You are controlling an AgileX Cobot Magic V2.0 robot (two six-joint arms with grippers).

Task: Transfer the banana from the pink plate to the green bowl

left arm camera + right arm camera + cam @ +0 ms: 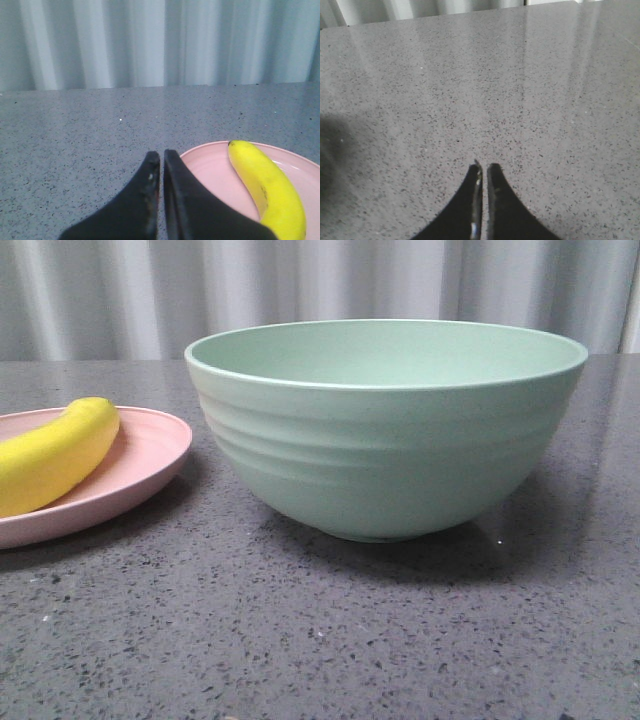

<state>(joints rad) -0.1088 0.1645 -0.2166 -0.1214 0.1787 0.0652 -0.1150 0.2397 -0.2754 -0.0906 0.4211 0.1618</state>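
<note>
Facing forward over the speckled grey table (330,640), the front view shows the green bowl (386,430) standing upright near the centre, its ridged outer wall toward the camera. To its left, close beside it but apart, lies the pink plate (150,455), cut off by the picture's edge. The banana (55,455) rests on this plate, not in the bowl. Pale vertical curtains (320,285) close off the background. Neither arm appears in this view.

Left wrist view: the left gripper (161,157) hangs over the table at the plate's rim, its two dark fingers (145,200) drawn nearly together with only a thin slit between them, gripping nothing. The banana lies on the plate just beside them, untouched.

Right wrist view: the right gripper (483,167) is likewise narrowed to a slit and empty, above bare tabletop.
</note>
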